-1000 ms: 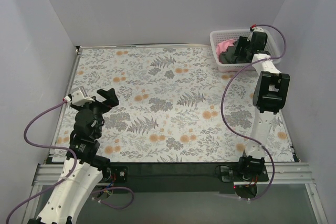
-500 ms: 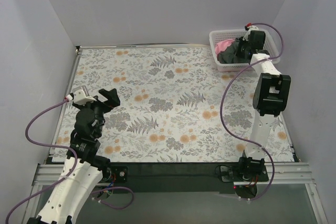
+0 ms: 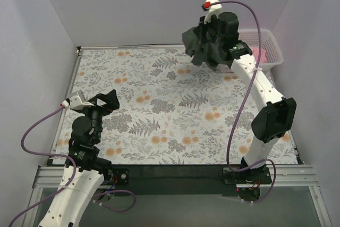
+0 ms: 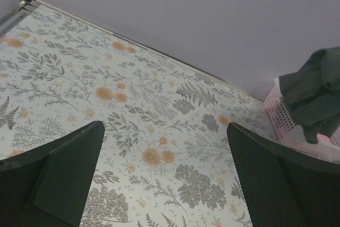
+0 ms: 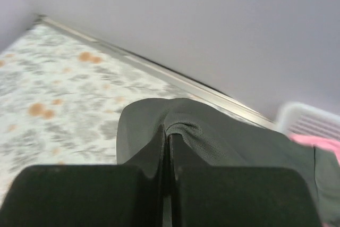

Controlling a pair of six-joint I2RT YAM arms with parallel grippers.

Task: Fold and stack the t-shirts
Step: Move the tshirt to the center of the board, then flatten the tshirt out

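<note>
The white-and-black left arm (image 3: 79, 174) is held bent above the near left corner of the desk, with its black two-finger left gripper (image 3: 108, 99) spread wide. The white-and-black right arm (image 3: 258, 86) is stretched toward the far right corner. Its right gripper (image 5: 168, 143) is held high and pressed closed on a fold of the dark charcoal cloth t-shirt (image 5: 223, 136).

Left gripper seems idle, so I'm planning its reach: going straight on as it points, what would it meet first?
Probably the floral table; the open left gripper aims down across it. The dark t-shirt and basket sit off to its right.
</note>
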